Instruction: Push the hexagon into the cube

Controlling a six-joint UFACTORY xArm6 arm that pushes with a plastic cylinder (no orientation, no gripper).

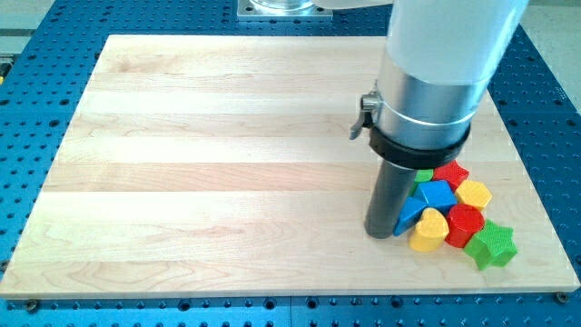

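Several blocks lie bunched together at the view's lower right. A blue cube point(437, 194) sits in the middle of the bunch. A yellow hexagon point(475, 193) lies just to its right, touching or nearly so. A red block point(466, 224), round or hexagonal, lies below them. My tip point(382, 235) rests on the board at the bunch's left edge, against a blue triangular block point(408, 216). The rod hides part of the bunch's left side.
A yellow heart point(428, 231) lies right of my tip. A green star point(493, 245) lies lowest right, near the wooden board's point(218, 163) bottom edge. A red block point(451, 173) and a green block point(424, 174) sit at the bunch's top. A blue perforated table point(27, 109) surrounds the board.
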